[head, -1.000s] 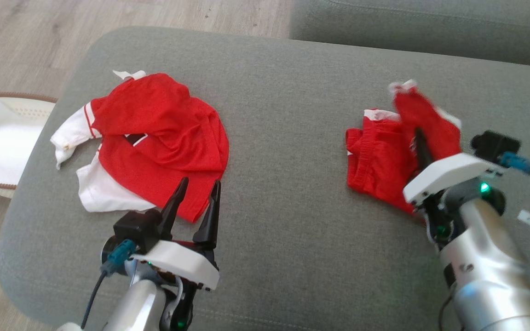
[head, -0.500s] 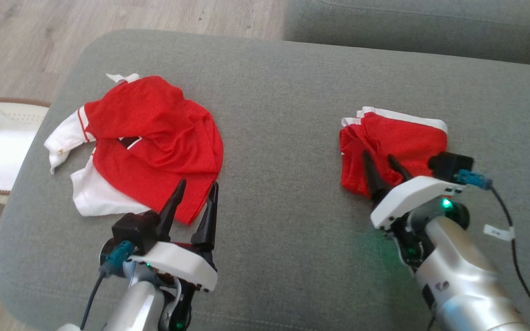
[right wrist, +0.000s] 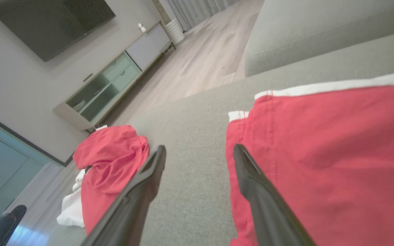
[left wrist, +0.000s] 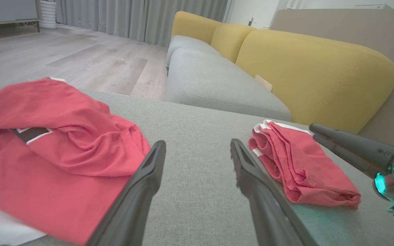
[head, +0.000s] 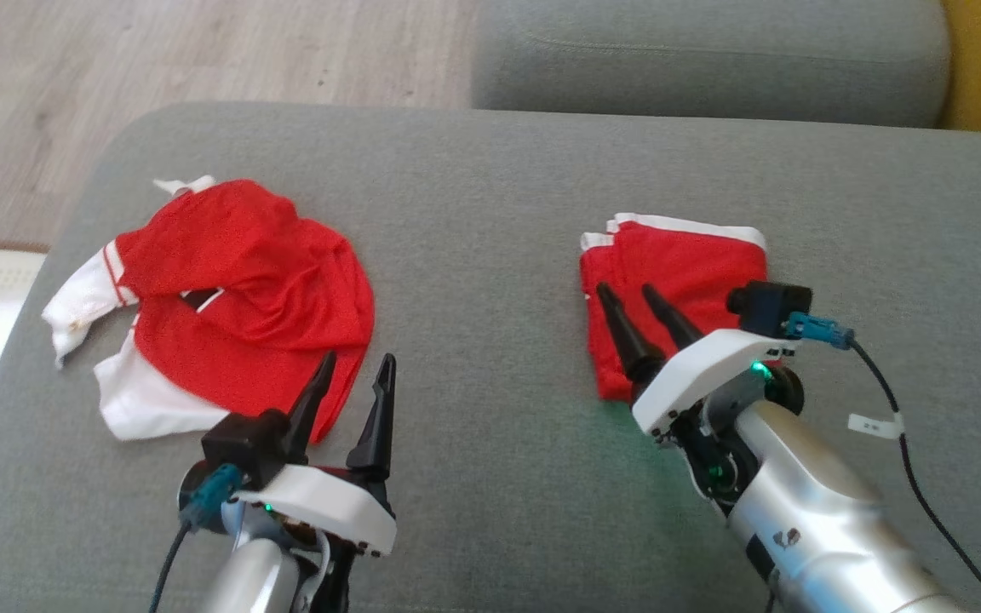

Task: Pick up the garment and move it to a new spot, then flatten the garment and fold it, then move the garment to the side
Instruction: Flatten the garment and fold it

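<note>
Dropped shorts now lie folded on grey cushion beside wood floor.

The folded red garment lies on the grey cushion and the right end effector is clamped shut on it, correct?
No. The right end effector is open, gripping nothing, as the right wrist view shows. The folded red garment does lie on the grey cushion.

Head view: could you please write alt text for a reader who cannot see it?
A folded red cloth garment with white trim lies on a grey fabric cushion, with the open right gripper over its near edge. To the left lies a crumpled red and white shirt, with the open left gripper near it.
</note>
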